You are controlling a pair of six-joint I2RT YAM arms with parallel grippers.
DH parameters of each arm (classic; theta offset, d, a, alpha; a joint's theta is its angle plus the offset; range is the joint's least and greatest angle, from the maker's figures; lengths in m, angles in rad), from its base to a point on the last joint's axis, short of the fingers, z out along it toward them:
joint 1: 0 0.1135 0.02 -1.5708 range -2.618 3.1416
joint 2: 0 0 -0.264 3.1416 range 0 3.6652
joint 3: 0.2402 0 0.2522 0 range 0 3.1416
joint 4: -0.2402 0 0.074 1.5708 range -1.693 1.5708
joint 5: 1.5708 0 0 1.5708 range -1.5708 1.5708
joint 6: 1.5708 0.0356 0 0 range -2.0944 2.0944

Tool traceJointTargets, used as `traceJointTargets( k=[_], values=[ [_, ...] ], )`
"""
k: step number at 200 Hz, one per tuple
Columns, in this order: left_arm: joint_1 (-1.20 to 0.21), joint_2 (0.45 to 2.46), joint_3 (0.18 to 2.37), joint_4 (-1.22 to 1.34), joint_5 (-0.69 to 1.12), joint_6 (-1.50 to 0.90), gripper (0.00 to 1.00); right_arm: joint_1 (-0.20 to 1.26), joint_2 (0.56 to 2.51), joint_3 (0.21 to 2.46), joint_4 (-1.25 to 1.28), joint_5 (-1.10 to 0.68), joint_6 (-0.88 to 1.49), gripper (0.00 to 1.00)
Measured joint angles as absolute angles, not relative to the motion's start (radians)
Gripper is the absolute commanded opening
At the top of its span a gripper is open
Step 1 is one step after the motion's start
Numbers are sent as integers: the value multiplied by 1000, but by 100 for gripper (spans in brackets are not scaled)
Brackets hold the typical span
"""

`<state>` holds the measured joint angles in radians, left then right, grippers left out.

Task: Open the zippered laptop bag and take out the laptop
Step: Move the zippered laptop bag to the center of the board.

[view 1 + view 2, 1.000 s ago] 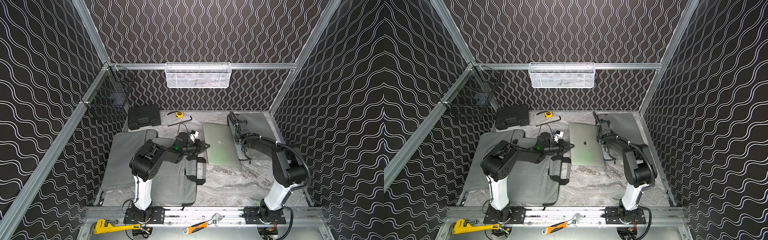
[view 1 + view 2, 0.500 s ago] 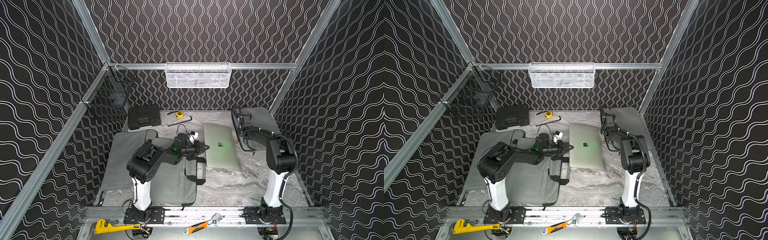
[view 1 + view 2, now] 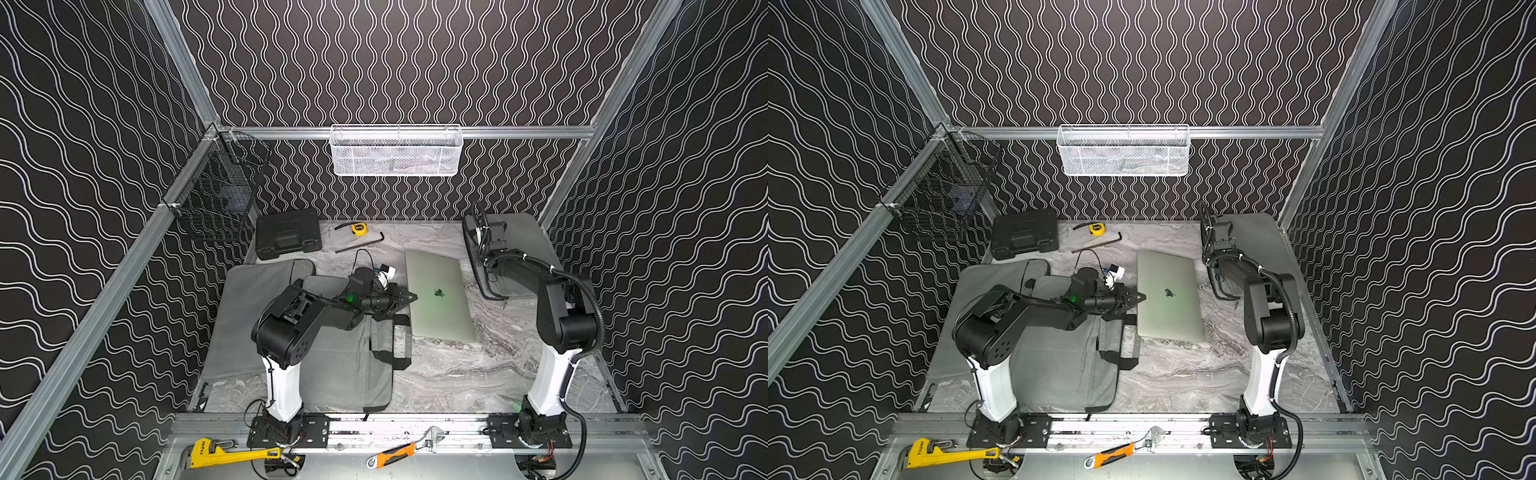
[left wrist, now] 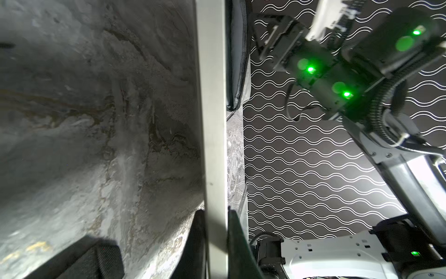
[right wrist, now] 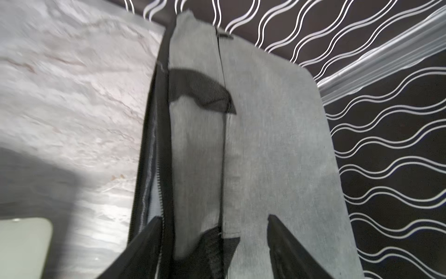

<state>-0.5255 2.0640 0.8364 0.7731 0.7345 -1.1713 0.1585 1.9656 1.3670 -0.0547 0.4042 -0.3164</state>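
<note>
The silver laptop (image 3: 440,303) (image 3: 1169,303) is held above the marble table, outside the bag. My left gripper (image 3: 409,297) (image 3: 1142,297) is shut on its left edge. In the left wrist view that edge (image 4: 212,120) runs between the jaws of the left gripper (image 4: 216,212). The grey laptop bag (image 3: 523,232) (image 3: 1254,237) lies at the back right, its unzipped black edge lifted. My right gripper (image 3: 478,226) (image 3: 1206,224) hovers over that edge. In the right wrist view the right gripper (image 5: 213,217) is open, its jaws either side of the bag (image 5: 277,145) flap and a black strap.
Two more grey bags (image 3: 340,365) lie under my left arm. At the back are a black tool case (image 3: 286,239), a yellow tape measure (image 3: 358,228) and a hex key (image 3: 359,245). A white basket (image 3: 395,153) hangs on the back wall. Wrenches lie on the front rail.
My right gripper has opened and let go of the bag's flap, after moving a little toward the back wall. The left gripper keeps hold of the laptop.
</note>
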Motion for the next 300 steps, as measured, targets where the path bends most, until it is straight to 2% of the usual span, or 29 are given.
traceJointTargets(
  k=[112, 201, 240, 300],
  values=[
    [-608, 1934, 739, 767, 670, -1179, 0, 159, 1670, 1270, -189, 226, -67, 72],
    [-920, 1835, 794, 679, 491, -1194, 0, 163, 1464, 1156, -421, 113, 213, 70],
    [-1035, 1924, 925, 625, 392, -1194, 0, 162, 1411, 1145, -478, 59, 269, 70],
    [-1164, 2119, 1168, 509, 235, -1202, 0, 123, 1330, 1146, -513, 71, 295, 71]
  ],
)
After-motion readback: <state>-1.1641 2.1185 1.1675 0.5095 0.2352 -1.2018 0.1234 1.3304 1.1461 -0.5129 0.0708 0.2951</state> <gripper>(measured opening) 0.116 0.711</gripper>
